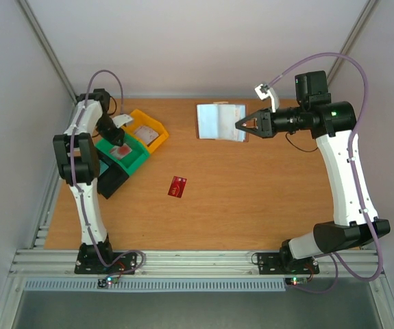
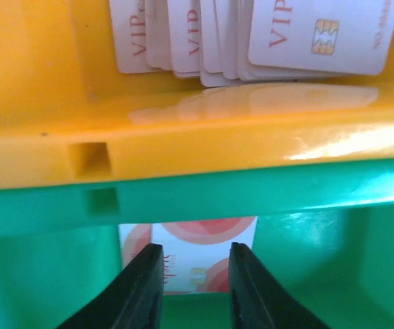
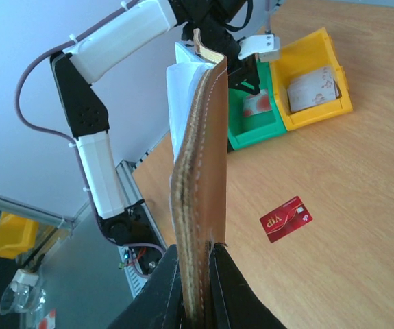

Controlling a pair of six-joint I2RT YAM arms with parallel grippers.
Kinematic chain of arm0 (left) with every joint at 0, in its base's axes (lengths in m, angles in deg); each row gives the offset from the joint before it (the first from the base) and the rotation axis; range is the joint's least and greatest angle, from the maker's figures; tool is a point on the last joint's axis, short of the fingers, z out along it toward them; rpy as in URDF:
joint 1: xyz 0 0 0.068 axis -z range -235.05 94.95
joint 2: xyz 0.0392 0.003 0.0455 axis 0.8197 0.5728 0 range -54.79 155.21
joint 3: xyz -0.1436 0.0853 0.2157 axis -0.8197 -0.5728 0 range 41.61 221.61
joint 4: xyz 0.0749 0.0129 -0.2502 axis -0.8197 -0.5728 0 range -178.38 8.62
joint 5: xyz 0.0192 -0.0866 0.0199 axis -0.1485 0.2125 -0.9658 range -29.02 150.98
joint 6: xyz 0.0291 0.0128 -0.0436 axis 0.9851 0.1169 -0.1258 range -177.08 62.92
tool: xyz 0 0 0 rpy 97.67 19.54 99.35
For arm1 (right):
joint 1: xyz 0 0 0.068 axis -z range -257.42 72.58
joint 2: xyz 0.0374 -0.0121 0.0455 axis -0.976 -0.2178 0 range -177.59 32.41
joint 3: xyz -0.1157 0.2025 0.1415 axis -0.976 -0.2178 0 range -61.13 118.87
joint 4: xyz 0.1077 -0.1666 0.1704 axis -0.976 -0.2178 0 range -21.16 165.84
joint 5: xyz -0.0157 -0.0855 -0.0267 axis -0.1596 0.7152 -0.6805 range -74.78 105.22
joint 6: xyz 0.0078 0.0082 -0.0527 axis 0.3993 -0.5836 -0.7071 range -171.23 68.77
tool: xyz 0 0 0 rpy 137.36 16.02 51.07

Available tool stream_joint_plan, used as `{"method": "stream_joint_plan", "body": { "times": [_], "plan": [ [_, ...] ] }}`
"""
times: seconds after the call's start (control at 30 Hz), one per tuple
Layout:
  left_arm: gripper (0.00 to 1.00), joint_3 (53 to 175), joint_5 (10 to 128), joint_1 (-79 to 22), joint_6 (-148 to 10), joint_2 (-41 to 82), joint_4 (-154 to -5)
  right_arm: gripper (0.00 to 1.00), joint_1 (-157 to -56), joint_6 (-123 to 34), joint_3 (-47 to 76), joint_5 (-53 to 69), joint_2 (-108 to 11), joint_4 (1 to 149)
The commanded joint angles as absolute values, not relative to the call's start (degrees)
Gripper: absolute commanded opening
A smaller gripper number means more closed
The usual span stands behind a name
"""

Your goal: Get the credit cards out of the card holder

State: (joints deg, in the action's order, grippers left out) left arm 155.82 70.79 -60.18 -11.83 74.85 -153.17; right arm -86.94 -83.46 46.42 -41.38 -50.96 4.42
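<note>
Brown card holder (image 3: 200, 192) edge pinched in right hand (image 3: 195, 259).

The card holder (image 3: 200, 171) is held upright by its lower edge, pinched between the two black fingers of the right end effector (image 3: 195, 259) at the bottom centre of the frame, with its brown stitched outside turned to the camera and a pale lining seen along its left. One red credit card (image 3: 286, 218) is seen lying flat on the counter (image 3: 361, 205) right of centre. At the upper right, a green bin (image 3: 249, 138) and a yellow bin (image 3: 314, 116) are set touching side by side, a reddish card (image 3: 257, 104) in the first and pale cards (image 3: 313, 88) in the second, and the left arm (image 3: 114, 41) is stretched from the upper left to above the green bin.
</note>
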Motion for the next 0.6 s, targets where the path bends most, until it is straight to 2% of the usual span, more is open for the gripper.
{"method": "stream_joint_plan", "body": {
  "times": [0.0,0.1,0.13,0.2,0.4,0.57],
  "plan": [
    [0.33,159.7,66.1,-60.6,-12.1,74.2,-151.5,0.02,-86.6,-84.4,48.5,-43.1,-49.9,2.3],
    [0.54,162.0,67.4,-60.7,-13.0,70.7,-151.3,0.03,-86.6,-84.6,48.7,-43.5,-49.7,1.5],
    [0.66,162.7,69.3,-60.7,-13.2,68.9,-151.5,0.03,-86.6,-84.6,48.6,-43.5,-49.6,1.6],
    [0.97,163.1,74.0,-60.7,-13.1,64.9,-151.8,0.03,-86.6,-84.6,48.7,-43.5,-49.3,1.6],
    [0.99,163.8,90.6,-60.7,-7.1,53.6,-159.4,0.03,-86.6,-83.9,49.2,-43.9,-49.5,1.9],
    [0.99,165.6,109.6,-59.5,-5.2,46.1,-165.3,0.03,-86.9,-83.0,49.3,-45.3,-49.8,3.1]
  ]
}}
